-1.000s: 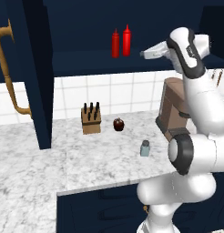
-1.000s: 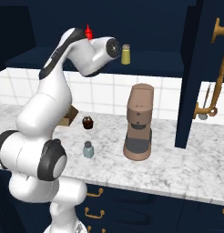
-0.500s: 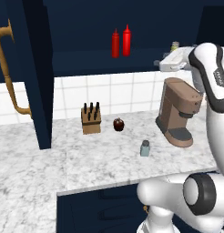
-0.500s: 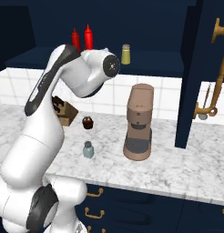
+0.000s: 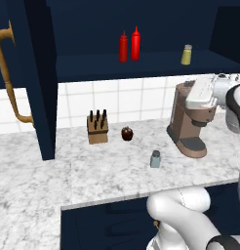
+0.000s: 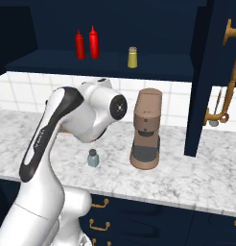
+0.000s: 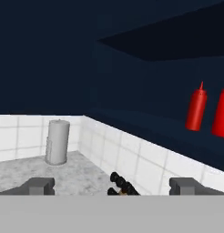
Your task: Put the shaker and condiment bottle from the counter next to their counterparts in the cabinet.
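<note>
Where it stands on the marbled counter (image 5: 53, 185) nearest the robot, the shaker (image 5: 155, 159) is a small pale blue-grey pot with a silver-grey cap, upright, in front of and beside the brown coffee machine (image 5: 189, 119) but not touching it. Behind it, toward the tiled wall, sit a small dark red apple (image 5: 127, 133) and a wooden knife block (image 5: 97, 128). Higher and farther back, on the shelf of the open navy cabinet (image 5: 141, 63), the condiment bottle (image 5: 136, 44) stands upright just beside the darker red bottle (image 5: 123, 47), both with pointed nozzles, and the yellowish shaker (image 5: 187, 54) stands well apart from them to the right. Compared with a second ago, the arm has swung away from the shelf toward the right of the left base view and dropped to about the height of the coffee machine's top; the two red bottles and the shaker have not shifted. In the hand view the gripper (image 7: 112, 185) has its fingertips (image 7: 39, 185) spread wide, with nothing between them and touching nothing, pointing across the counter toward a grey canister (image 7: 57, 142) in the corner.
</note>
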{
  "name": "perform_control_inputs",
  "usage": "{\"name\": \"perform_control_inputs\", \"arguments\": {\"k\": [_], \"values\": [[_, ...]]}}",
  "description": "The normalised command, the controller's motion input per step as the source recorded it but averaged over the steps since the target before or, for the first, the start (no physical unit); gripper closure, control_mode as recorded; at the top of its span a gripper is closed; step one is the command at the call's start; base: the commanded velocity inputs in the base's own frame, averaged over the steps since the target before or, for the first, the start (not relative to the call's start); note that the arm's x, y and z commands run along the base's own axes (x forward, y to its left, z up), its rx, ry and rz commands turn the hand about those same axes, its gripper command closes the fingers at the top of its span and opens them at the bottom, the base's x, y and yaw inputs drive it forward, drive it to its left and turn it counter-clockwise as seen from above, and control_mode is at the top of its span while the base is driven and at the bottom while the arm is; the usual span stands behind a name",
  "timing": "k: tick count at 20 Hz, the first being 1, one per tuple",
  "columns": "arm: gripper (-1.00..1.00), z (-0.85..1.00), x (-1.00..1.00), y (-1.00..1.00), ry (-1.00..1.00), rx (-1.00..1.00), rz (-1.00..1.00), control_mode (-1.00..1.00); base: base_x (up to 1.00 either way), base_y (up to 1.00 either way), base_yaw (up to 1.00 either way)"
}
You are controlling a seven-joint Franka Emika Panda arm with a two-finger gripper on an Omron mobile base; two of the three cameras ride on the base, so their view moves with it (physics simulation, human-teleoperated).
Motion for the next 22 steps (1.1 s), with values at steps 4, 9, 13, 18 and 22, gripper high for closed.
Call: {"name": "perform_control_inputs", "arguments": {"k": [4, 9, 13, 18, 22], "values": [[-1.0, -0.76, -0.91, -0.05, 0.0, -0.04, 0.16, -1.0, 0.0, 0.0, 0.0], [-1.0, -0.69, -0.91, -0.04, 0.0, -0.04, 0.17, -1.0, 0.0, 0.0, 0.0], [-1.0, -0.78, -0.52, 0.0, 0.0, -0.1, 0.06, -1.0, 0.0, 0.0, 0.0], [-1.0, -0.88, -0.32, 0.0, 0.0, -0.12, 0.01, -1.0, 0.0, 0.0, 0.0], [-1.0, -0.76, -0.09, 0.0, 0.0, -0.04, 0.0, -1.0, 0.0, 0.0, 0.0]]}}
